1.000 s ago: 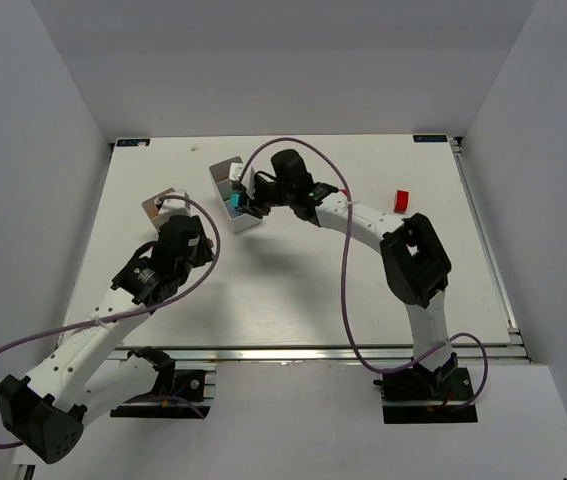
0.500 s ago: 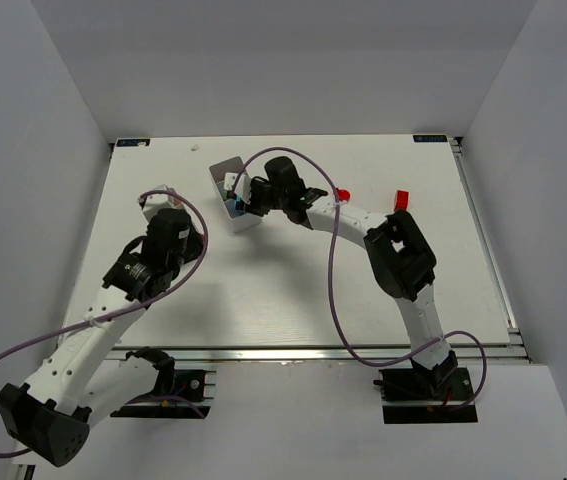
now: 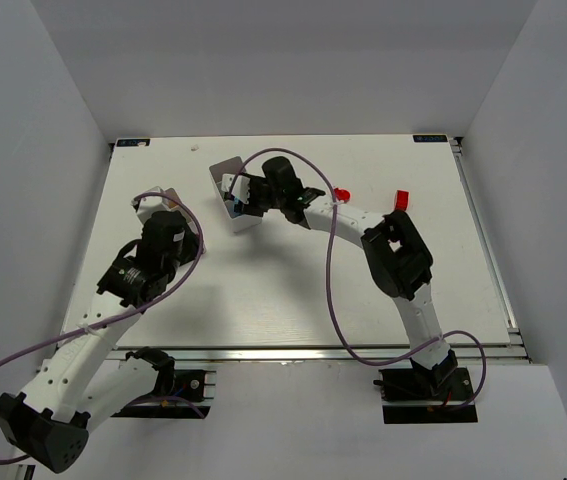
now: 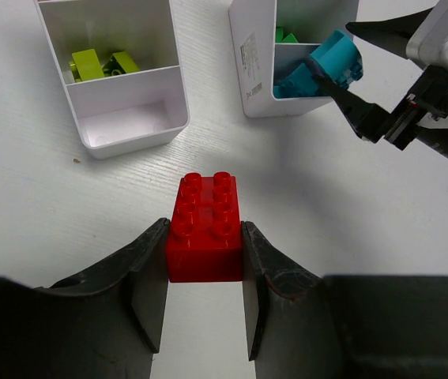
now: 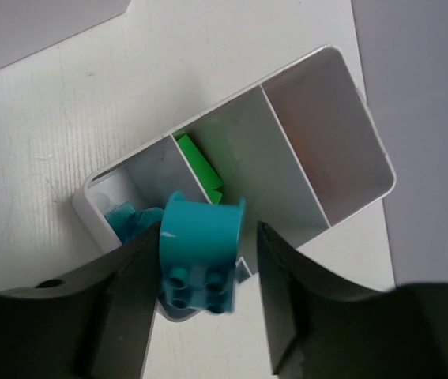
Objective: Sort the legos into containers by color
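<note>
One of two end effectors grips a brick. Our left end effector [image 4: 205,237] is closed on a red lego [image 4: 205,207], its fingers pressed against the brick's long sides, over the table [image 4: 65,213] near both containers. We see lime legos [image 4: 97,63] in the far compartment of the left-hand bin [image 4: 129,126]. The right-hand bin [image 4: 254,63] holds green legos [image 5: 198,164] in one compartment and teal pieces [image 5: 127,221] in the end one. Our right end effector [image 5: 206,257] is releasing a teal lego [image 5: 200,225] at the rim of that teal compartment. From above, a second red lego [image 3: 342,194] lies just beside the right arm [image 3: 363,215], and a third red lego [image 3: 400,200] sits farther right, well apart from the bins.
</note>
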Controlling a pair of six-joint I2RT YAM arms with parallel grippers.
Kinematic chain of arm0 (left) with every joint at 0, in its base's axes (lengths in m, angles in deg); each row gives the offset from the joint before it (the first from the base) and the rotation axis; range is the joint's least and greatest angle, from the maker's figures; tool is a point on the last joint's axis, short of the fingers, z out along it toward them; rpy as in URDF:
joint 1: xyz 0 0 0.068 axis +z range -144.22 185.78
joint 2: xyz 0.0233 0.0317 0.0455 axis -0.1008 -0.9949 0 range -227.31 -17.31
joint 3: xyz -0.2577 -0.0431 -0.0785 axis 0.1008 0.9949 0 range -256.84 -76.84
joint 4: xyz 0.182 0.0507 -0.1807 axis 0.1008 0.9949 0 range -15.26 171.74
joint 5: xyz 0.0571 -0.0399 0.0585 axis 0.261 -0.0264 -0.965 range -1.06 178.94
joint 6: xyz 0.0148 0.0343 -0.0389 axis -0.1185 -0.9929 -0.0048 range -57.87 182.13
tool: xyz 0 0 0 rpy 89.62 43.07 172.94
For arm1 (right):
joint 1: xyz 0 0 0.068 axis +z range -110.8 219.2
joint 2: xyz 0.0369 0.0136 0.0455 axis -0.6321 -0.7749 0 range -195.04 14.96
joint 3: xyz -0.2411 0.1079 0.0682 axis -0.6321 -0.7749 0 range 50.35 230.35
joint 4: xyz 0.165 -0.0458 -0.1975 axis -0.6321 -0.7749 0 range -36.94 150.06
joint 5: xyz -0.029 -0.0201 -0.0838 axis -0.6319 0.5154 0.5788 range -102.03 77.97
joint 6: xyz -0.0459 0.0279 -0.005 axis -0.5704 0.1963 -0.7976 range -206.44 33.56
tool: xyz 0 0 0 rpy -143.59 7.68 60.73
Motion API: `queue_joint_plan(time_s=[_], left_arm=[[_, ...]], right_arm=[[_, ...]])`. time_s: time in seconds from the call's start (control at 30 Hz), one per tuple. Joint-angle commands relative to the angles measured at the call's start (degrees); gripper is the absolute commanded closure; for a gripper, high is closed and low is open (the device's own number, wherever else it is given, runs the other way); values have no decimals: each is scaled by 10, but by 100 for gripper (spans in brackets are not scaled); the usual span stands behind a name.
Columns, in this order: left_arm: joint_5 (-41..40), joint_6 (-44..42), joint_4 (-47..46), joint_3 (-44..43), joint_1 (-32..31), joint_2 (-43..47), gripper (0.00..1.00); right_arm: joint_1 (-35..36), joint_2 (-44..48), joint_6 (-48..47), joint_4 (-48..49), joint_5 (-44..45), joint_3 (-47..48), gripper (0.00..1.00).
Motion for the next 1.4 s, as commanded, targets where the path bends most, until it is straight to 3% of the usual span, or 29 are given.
queue_joint_plan(time_s=[0.0,0.47,0.6,0.97,1.07,1.1,1.2,1.37], left_arm=[[-3,7,4,-1,3,13,100],[-5,14,3,-4,6,15,100],[-4,14,0,-9,7,9,100],[8,14,-10,-16,18,-14,100],[21,16,1,-30,38,-37,100],[26,16,4,-33,45,-44,100],[36,25,22,-43,78,-72,100],[22,28,21,-53,102,-96,100]], right_arm=[[2,-12,-11,-6,4,21,41],[2,18,27,-14,-28,2,32],[0,47,56,-17,-55,-2,25],[-11,99,165,-45,-110,15,23],[-36,122,202,-51,-134,18,38],[-44,133,229,-52,-145,15,60],[-72,156,258,-61,-191,-4,91],[-93,204,264,-55,-194,-97,93]])
